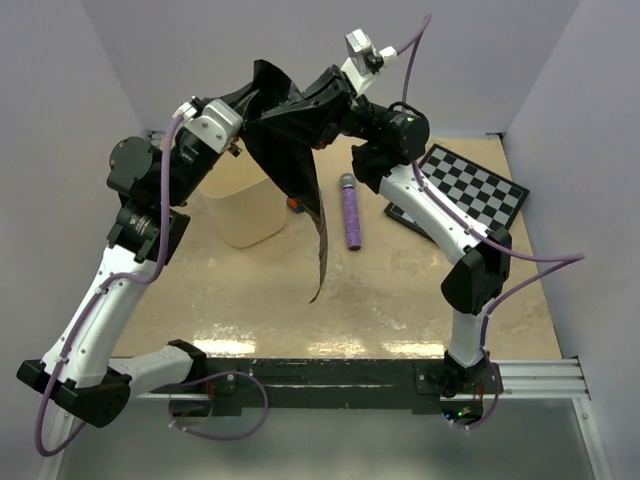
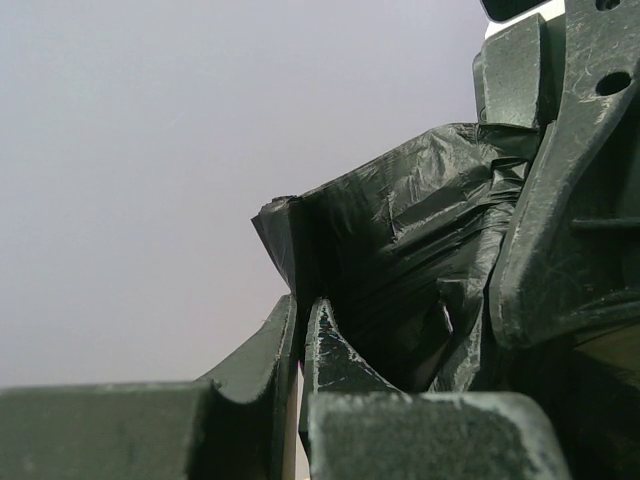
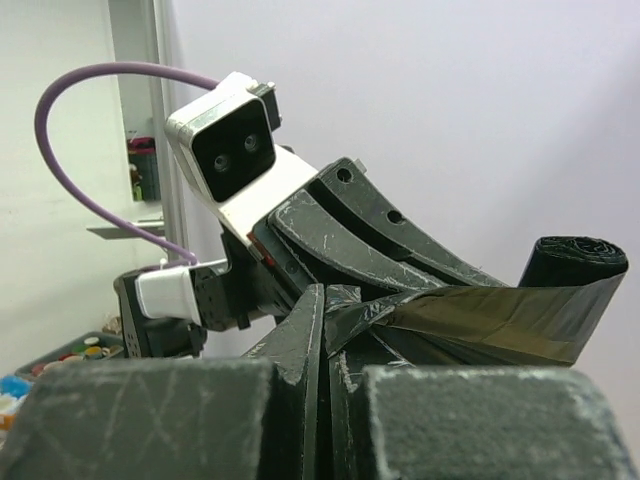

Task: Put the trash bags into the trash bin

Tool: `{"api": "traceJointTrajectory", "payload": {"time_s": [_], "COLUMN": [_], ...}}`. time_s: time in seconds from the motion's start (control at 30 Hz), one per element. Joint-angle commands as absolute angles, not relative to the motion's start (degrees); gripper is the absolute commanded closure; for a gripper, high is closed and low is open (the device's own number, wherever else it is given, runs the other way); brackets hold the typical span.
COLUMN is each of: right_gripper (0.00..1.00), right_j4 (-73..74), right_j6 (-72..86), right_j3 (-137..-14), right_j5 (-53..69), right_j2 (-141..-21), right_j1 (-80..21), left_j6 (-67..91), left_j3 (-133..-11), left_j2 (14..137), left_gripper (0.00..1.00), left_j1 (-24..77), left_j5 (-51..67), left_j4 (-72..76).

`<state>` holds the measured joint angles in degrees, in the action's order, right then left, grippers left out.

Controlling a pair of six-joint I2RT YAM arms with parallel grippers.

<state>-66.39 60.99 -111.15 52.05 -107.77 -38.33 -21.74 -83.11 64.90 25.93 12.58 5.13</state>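
trash bags (image 1: 296, 172): aloft, right of trash bin (image 1: 240, 215)
left gripper (image 2: 300, 345): clamped on film
right gripper (image 3: 325, 330): pinching film

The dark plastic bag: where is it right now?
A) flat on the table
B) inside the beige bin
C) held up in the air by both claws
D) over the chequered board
C: the left gripper and the right gripper both pinch the bag high up, its loose end hanging outside the bin.
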Motion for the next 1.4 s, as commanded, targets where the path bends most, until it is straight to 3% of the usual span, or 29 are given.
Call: {"api": "traceJointTrajectory", "payload": {"time_s": [0.0, 0.43, 0.6, 0.8, 1.0, 1.2, 1.37], "right_gripper": [1.0, 1.0, 1.0, 1.0, 1.0, 1.0, 1.0], "right_j4": [-96.68, -93.25, -94.66, -93.17, -92.99, -83.42, -52.07], "right_j6": [67.24, 58.09, 61.51, 61.61, 57.5, 46.95, 15.18], "right_j3": [-120.31, -136.4, -137.01, -146.86, -138.27, -121.76, -99.45], "right_j5": [51.51, 55.99, 55.63, 54.06, 57.38, 57.05, 41.81], "right_j2": [-104.41, -108.72, -109.16, -115.31, -110.4, -99.87, -84.58], "right_j1": [-39.64, -40.08, -41.04, -45.52, -45.97, -43.34, -40.78], "left_j6": [-22.24, -22.94, -25.22, -25.23, -23.12, -26.0, -35.92], "left_j3": [-82.61, -83.23, -88.23, -98.68, -102.92, -96.08, -90.79], "left_j2": [71.45, 78.05, 80.59, 91.57, 95.01, 84.58, 72.52], "left_gripper": [1.0, 1.0, 1.0, 1.0, 1.0, 1.0, 1.0], "left_j1": [23.99, 24.08, 23.91, 23.99, 23.91, 23.56, 23.47], "left_j5": [4.66, -1.3, -1.68, 2.98, 1.06, -4.39, -12.71], "left_j4": [-0.88, 6.68, 4.4, 9.92, 15.81, 17.23, 10.48]}}
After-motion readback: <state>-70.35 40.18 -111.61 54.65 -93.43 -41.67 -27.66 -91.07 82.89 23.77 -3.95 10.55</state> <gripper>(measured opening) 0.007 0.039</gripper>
